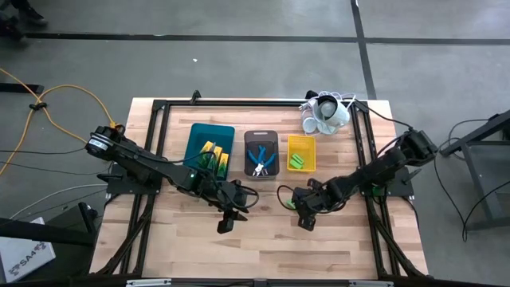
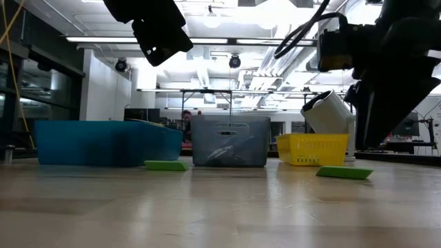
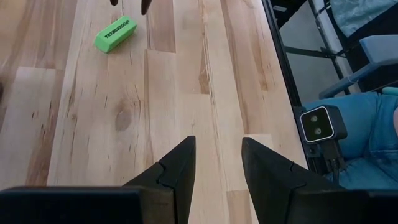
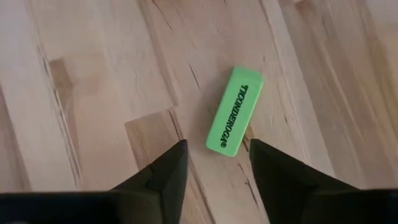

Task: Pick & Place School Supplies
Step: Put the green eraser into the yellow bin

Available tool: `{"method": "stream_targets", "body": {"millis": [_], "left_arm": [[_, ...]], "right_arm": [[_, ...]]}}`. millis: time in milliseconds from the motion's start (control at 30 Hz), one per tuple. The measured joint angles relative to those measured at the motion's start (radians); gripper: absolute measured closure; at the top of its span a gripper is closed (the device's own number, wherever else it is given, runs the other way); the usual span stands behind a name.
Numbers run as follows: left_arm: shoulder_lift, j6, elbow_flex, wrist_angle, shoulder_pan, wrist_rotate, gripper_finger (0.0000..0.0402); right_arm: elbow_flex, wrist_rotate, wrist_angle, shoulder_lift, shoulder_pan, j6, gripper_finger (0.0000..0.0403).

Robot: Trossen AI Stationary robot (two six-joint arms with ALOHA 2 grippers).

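Jaws parted, right gripper (image 4: 214,163) tilted down over green stick (image 4: 234,111).

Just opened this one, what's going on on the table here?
Two robot arms are sorting school supplies into three trays at the back of a wooden table. The right gripper hangs open just over a green eraser lying flat on the wood, not gripping it. The left gripper is open and empty over bare table. The teal tray has printed boxes, the grey tray has blue-handled pliers, and the yellow tray has green erasers.
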Motion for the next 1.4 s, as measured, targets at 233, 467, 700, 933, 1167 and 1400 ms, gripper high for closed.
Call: {"method": "stream_targets", "body": {"millis": [233, 467, 700, 933, 1167, 1400], "left_arm": [[0.000, 0.000, 0.000, -0.001, 0.000, 0.000, 0.0274], [0.000, 0.000, 0.000, -0.002, 0.000, 0.000, 0.0274], [0.000, 0.000, 0.000, -0.002, 0.000, 0.000, 0.0274], [0.000, 0.000, 0.000, -0.005, 0.000, 0.000, 0.0274], [0.000, 0.000, 0.000, -0.009, 0.000, 0.000, 0.0274], [0.000, 0.000, 0.000, -0.015, 0.000, 0.000, 0.0274]], "right_arm": [[0.000, 0.017, 0.010, 0.002, 0.000, 0.004, 0.0197], [0.000, 0.110, 0.013, 0.002, 0.003, 0.033, 0.0203], [0.000, 0.128, 0.040, 0.030, 0.010, 0.062, 0.0211], [-0.002, 0.135, 0.089, 0.130, 0.018, 0.050, 0.0211], [0.003, 0.141, 0.115, 0.174, 0.018, 0.049, 0.0211], [0.002, 0.153, 0.114, 0.170, 0.018, 0.051, 0.0211]]}}
